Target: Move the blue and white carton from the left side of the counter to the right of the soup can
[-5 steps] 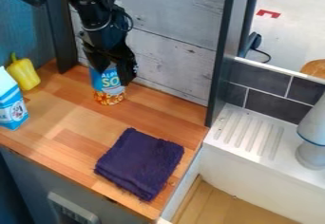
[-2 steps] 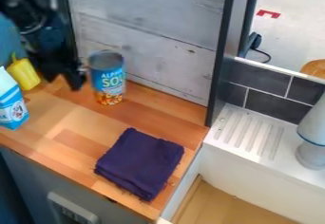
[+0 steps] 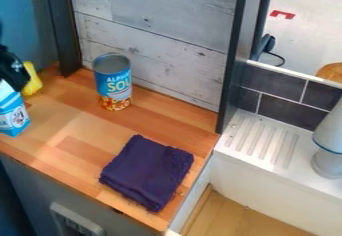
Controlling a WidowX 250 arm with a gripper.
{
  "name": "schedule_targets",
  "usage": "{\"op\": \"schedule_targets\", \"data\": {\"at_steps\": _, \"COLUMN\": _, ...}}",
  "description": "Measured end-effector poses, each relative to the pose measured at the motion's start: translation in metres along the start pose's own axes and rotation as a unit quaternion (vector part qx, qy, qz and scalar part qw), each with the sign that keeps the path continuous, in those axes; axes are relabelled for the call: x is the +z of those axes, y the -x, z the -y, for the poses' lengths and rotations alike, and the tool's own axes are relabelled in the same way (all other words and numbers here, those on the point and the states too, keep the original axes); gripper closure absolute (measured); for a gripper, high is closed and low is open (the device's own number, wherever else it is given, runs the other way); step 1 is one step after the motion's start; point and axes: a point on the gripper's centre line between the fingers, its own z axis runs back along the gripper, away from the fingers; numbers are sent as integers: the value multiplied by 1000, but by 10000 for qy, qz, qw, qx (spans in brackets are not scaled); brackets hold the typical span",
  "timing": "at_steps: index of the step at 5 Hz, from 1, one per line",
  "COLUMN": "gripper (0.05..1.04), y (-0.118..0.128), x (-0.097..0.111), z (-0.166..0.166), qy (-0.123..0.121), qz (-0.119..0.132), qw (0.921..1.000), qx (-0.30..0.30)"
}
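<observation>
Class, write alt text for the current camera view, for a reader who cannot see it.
A black gripper is at the left edge, near a yellow pepper and a blue-and-white carton. On the wooden counter, a blue can stands upright by the plank wall and a folded purple cloth lies nearer the camera; a white ribbed drainboard is right.

"How's the light?"

"Bright and mostly soft. The table [image 3: 73, 105] has a pale sheen toward its left half, and the white sink ledge [image 3: 260, 142] is brighter yet."

"Any shadows?"

"Gentle ones between the ledge's ridges. The cabinet front [image 3: 40, 190] lies in shade."

"And the dark things?"

"The folded cloth [image 3: 147, 172] shows faint shading in its folds; the black end effector [image 3: 15, 72] loses most detail. Where the light comes from, I can't tell."
</observation>
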Motion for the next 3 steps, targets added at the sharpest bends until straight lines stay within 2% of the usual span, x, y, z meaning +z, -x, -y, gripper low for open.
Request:
{"op": "schedule_targets", "data": {"at_steps": 2, "gripper": 83, "y": -8, "x": 35, "z": -17, "qy": -338, "qz": 536, "qw": 9979, "qx": -158}}
{"op": "schedule_targets", "data": {"at_steps": 3, "gripper": 83, "y": -12, "x": 37, "z": -28, "qy": -762, "qz": 608, "qw": 9949, "qx": -244}}
